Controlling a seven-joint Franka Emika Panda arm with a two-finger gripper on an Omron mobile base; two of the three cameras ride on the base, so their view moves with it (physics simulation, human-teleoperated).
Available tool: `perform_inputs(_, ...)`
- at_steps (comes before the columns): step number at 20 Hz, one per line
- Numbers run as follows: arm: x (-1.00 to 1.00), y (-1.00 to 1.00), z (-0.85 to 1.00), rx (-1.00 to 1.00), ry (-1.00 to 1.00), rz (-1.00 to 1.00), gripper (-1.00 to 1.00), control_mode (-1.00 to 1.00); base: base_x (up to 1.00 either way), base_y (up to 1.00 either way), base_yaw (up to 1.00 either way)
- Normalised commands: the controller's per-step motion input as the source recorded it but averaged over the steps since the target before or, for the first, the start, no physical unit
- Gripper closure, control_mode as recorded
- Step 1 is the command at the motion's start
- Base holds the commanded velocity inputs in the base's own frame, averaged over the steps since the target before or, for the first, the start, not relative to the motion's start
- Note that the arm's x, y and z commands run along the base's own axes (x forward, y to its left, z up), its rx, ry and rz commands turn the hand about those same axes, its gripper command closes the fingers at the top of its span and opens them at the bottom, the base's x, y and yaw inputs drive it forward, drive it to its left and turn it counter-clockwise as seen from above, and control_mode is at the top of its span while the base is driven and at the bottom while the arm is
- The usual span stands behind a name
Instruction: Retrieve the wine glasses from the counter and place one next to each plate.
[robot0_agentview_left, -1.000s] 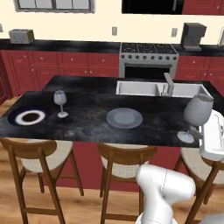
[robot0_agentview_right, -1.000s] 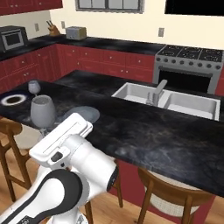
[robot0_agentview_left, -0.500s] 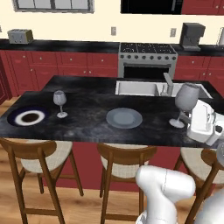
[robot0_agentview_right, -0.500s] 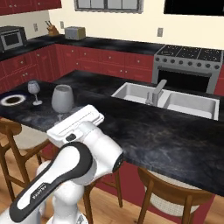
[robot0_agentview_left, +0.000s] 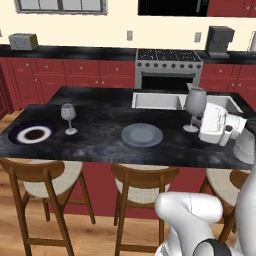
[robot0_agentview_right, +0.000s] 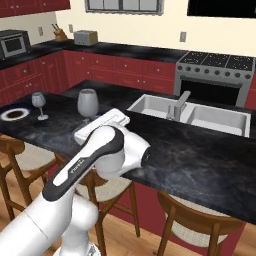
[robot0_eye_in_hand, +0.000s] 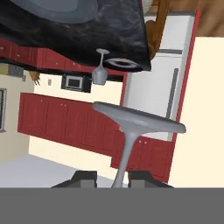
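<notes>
- Since the earlier frames, your carried wine glass (robot0_agentview_left: 194, 102) has travelled left and inward over the island desk (robot0_agentview_left: 100, 110), away from its right end and closer to the grey plate (robot0_agentview_left: 142, 135).
- You can see the tool (robot0_eye_in_hand: 112, 177) clenched on that glass's thin stem: in the hand view the stem runs down between the two dark fingertips (robot0_eye_in_hand: 85, 176), and the round foot (robot0_eye_in_hand: 139, 118) spreads just above them.
- Your left base view puts this glass just right of the grey plate and in front of the steel sink (robot0_agentview_left: 156, 100). It is upright, but you cannot tell whether its foot touches the stone.
- In your right base view the same glass (robot0_agentview_right: 87, 103) shows above the white hand.
- Your other wine glass (robot0_agentview_left: 68, 114) stands upright on the desk, just beside the blue-rimmed plate (robot0_agentview_left: 33, 133) on its right, not touching it.
- Both plates lie flat near the front edge, well apart, above the wooden stools (robot0_agentview_left: 143, 181).
</notes>
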Motion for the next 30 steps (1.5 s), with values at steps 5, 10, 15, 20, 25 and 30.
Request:
perform_inputs(5, 0.79, -0.38, -0.21, -0.06, 0.17, 0.07, 1.00, -1.00, 0.00, 0.00, 0.00)
perform_inputs(10, 0.66, -0.35, -0.31, -0.06, 0.13, 0.09, 1.00, -1.00, 0.00, 0.00, 0.00)
perform_inputs(15, 0.60, -0.04, -0.31, -0.12, 0.03, 0.08, 1.00, -1.00, 0.00, 0.00, 0.00)
perform_inputs(20, 0.34, 0.00, -0.30, -0.14, 0.00, 0.08, 1.00, -1.00, 0.00, 0.00, 0.00)
perform_inputs(25, 0.19, 0.03, -0.34, -0.13, 0.00, 0.08, 1.00, -1.00, 0.00, 0.00, 0.00)
perform_inputs(30, 0.28, 0.15, -0.38, -0.07, 0.00, 0.02, 1.00, -1.00, 0.00, 0.00, 0.00)
